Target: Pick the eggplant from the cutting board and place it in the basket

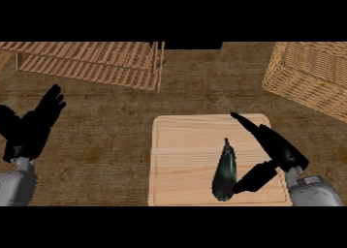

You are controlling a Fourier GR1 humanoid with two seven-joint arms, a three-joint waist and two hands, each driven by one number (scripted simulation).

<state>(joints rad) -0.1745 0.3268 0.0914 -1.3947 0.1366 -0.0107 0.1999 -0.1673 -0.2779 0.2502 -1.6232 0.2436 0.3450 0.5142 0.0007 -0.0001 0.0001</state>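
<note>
We find the right hand [280, 152] over the board's [180, 155] right side. Its fingers [251, 127] are straight and spread wide from the thumb, which sits at the eggplant's [224, 169] lower end; we cannot confirm contact. The eggplant lies lengthwise on the board. The left hand [29, 128] rests left of the board, fingers straight. The basket [316, 77] stands beyond the board's right corner, and we cannot see inside it.

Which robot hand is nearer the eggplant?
Right. The right robot hand is open over the right side of the cutting board, its thumb just beside the eggplant. The left robot hand rests open far to the left, off the board.
</note>
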